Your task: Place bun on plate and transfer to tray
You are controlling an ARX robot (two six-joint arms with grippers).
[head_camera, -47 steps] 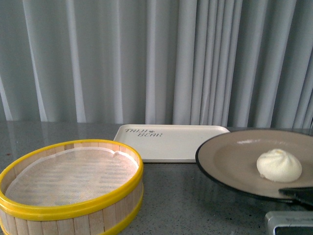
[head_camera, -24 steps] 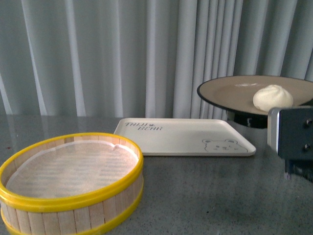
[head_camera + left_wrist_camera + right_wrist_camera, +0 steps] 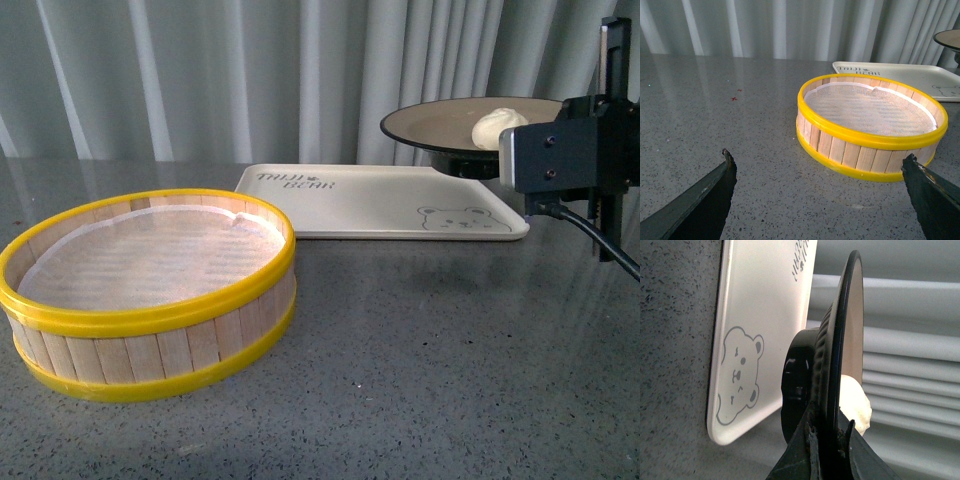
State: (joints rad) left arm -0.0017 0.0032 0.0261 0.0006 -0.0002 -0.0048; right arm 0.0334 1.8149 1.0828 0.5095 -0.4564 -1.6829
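Since half a second ago the plate (image 3: pixel 445 122) has travelled toward my left and now hangs over the tray (image 3: pixel 370 195), near its far right corner. My right claw (image 3: pixel 828 436) pinches the thin black rim. The bun (image 3: pixel 497 127) sits on the matte grey-beige face near the gripped edge, with the plate about level. Foot touching tray: cannot tell. Tray lies below, long axis left–right; smooth, cream-white, rounded corners. Judgement: a move further left before the descent remains; the soft domed bun could slide. My left claw (image 3: pixel 817 153) is wide and empty, facing the steamer basket (image 3: pixel 870 125).
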